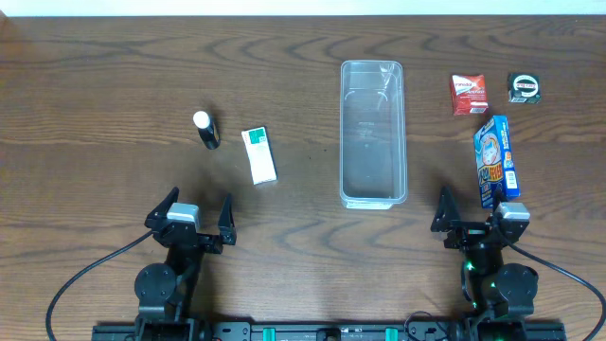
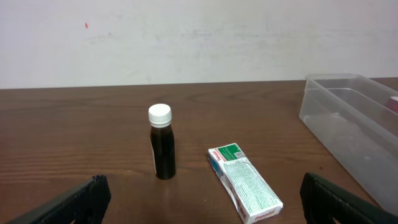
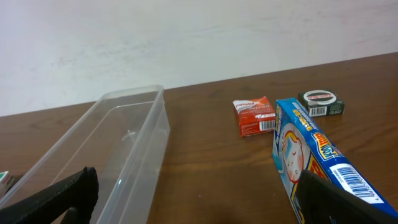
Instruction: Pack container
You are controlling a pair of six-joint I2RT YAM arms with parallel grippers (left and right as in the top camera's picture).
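Two robot hands rest at the near edge of a dark wooden counter, both with fingers spread wide and holding nothing. The left hand (image 1: 199, 206) faces a small dark bottle (image 1: 205, 130) with a white cap, standing upright, and a green-and-white box (image 1: 258, 155) lying flat just beside it. The right hand (image 1: 478, 213) sits close to a long blue box (image 1: 496, 161). Beyond that box lie a red packet (image 1: 469, 94) and a black packet (image 1: 524, 87).

The container (image 1: 372, 133) stands between the two groups, a little right of centre, with its long side running away from the robot. It is upright, open at the top and appears empty.

The container looks light, with thin clear walls that are probably fairly stiff but may bow under a hard pinch. Its smooth plastic is likely slippery, and being empty it may slide on the counter if an item knocks a wall. If it must be steadied or moved, the best hold seems to be a pinch over the rim of a long wall, near the close end, one finger inside and one outside.
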